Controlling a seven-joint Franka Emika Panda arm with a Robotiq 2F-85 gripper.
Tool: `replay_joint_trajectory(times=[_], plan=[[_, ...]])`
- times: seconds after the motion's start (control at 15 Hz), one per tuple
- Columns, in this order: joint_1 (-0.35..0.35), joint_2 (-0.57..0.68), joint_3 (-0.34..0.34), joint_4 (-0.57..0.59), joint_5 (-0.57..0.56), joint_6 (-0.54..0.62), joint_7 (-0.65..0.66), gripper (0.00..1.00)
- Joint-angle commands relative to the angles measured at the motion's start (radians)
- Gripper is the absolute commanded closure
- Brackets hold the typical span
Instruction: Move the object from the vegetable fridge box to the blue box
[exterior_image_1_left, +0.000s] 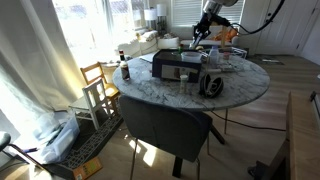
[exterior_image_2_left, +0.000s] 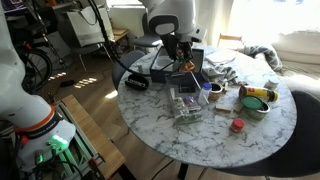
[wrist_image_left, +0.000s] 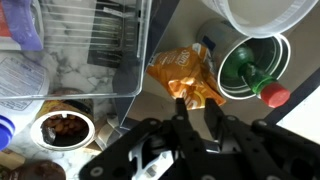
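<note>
My gripper (wrist_image_left: 192, 108) is opening above a crinkled orange snack bag (wrist_image_left: 180, 72). The bag lies on a dark surface next to the clear plastic fridge box (wrist_image_left: 95, 50), whose ribbed wall fills the upper left of the wrist view. In both exterior views the gripper (exterior_image_2_left: 185, 60) (exterior_image_1_left: 198, 38) hovers above the far side of the round marble table, over the dark blue box (exterior_image_2_left: 160, 65). The clear fridge box (exterior_image_2_left: 186, 104) lies nearer the table's middle.
A green bottle with a red cap (wrist_image_left: 252, 68) and a white bowl (wrist_image_left: 262, 14) lie right of the bag. A small bowl of brown food (wrist_image_left: 65, 128) sits at lower left. A yellow-green tin (exterior_image_2_left: 256, 97), a red cap (exterior_image_2_left: 237, 125) and a dark chair (exterior_image_1_left: 165, 125) are nearby.
</note>
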Motion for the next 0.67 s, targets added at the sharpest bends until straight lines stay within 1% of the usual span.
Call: replay_joint_trajectory(times=[0.0, 0.07, 0.13, 0.2, 0.33, 0.4, 0.6], plan=[[-0.012, -0.037, -0.006, -0.017, -0.035, -0.076, 0.008, 0.41], [-0.003, -0.06, -0.021, -0.039, -0.064, -0.095, 0.027, 0.34], [-0.005, -0.097, -0.028, -0.064, -0.088, -0.156, 0.014, 0.26], [-0.01, -0.129, -0.03, -0.083, -0.098, -0.21, -0.011, 0.19], [0.012, -0.205, -0.075, -0.133, -0.208, -0.284, 0.011, 0.04], [0.015, -0.246, -0.092, -0.154, -0.265, -0.338, 0.01, 0.01], [0.015, -0.366, -0.126, -0.224, -0.395, -0.402, -0.032, 0.0]])
